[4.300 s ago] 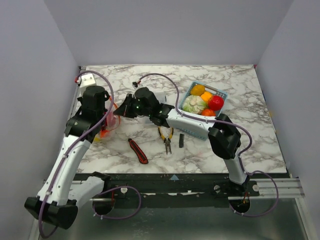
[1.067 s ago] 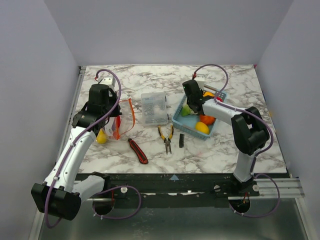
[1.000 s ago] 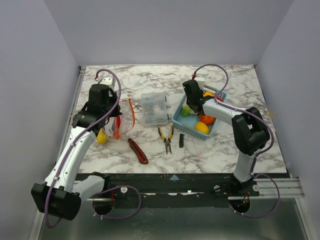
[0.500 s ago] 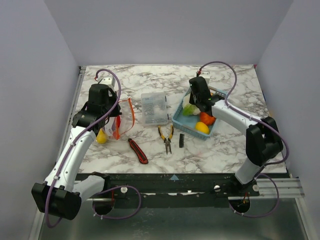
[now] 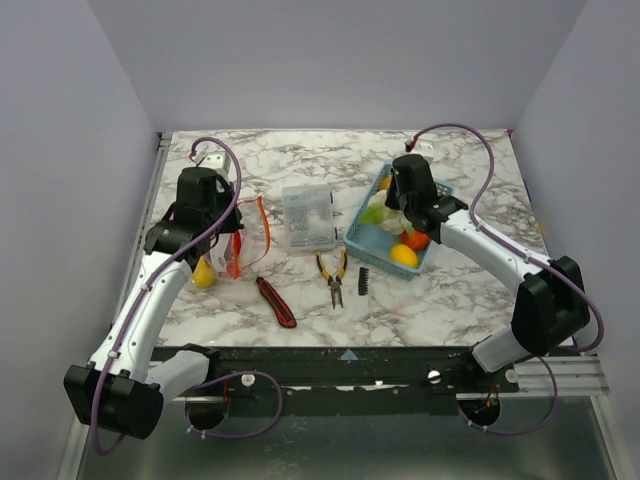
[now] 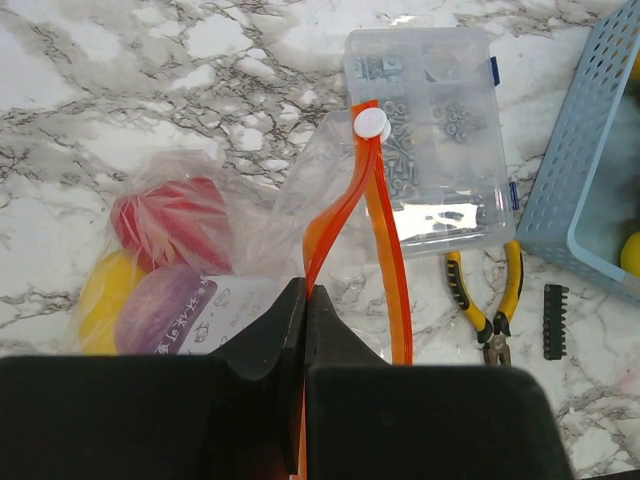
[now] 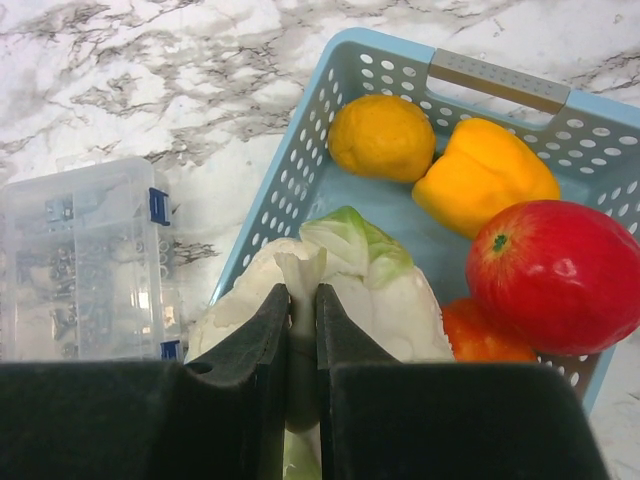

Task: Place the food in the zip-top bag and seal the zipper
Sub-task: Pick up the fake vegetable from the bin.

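Over in the light blue basket [image 7: 290, 190], my right gripper [image 7: 300, 300] is pinched narrow on the stem of the white-and-green cabbage [image 7: 400, 300], with the other fruit packed right beside it. Honestly can't tell from these views whether it's off the basket floor. Over on the left of the table, the left gripper [image 6: 305, 295] is clamped on the red-orange zipper [image 6: 388, 250], holding up the zip-top bag [image 6: 300, 190], which has red, yellow and purple pieces inside.

My plan: lift straight up until clear of the basket wall. I'll go slow, since a stem grip will probably let it swing. Then I cross over the compartment box [image 6: 430, 120] toward the bag. The mouth looks narrow for that cabbage, so I'd feed it in lengthwise.
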Robot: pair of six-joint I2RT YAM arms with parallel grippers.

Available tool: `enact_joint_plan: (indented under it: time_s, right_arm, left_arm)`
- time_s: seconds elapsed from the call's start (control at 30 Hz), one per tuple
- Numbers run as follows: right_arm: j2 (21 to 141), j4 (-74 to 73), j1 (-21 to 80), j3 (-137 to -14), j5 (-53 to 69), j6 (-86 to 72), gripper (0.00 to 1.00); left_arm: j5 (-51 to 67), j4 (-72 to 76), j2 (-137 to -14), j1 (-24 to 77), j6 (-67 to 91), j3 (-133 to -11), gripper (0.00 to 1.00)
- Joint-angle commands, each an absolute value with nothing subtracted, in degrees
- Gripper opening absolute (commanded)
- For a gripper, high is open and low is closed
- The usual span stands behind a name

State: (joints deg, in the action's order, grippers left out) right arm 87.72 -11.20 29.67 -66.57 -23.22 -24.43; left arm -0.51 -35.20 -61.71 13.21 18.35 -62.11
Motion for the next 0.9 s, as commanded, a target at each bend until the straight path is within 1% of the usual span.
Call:
enact_joint_plan:
  time_s: [0.0, 0.23, 0.4, 0.53, 0.7, 0.87]
  right_arm:
    - [84.6, -10.3, 29.9, -65.6, -21.6, -26.1, 0.0]
    - [81.2, -10.5, 30.0, -65.5, -16.5, -26.9, 0.0]
    - [77.8, -5.9, 30.8, -64.7, -4.6, -28.3, 0.0]
    - [76.9, -0.8, 33.4, -65.3, 4.2, -31.8, 0.0]
    - [79.0, 8.3, 37.7, -66.4, 11.3, -38.3, 0.0]
    - [84.5, 16.9, 44.3, -68.6, 13.1, -42.4, 0.0]
  left_arm:
    - [1.6, -33.9, -61.4, 13.0, 18.7, -61.4, 0.0]
    - [1.9, -33.8, -61.4, 13.0, 18.7, -61.3, 0.0]
    - [3.4, -33.6, -61.9, 12.9, 18.7, -61.4, 0.0]
    - [5.3, -33.1, -61.7, 12.3, 19.0, -61.1, 0.0]
    - [8.2, -32.3, -61.6, 11.1, 19.8, -60.6, 0.0]
    - [11.4, -31.5, -61.7, 10.1, 20.4, -60.2, 0.0]
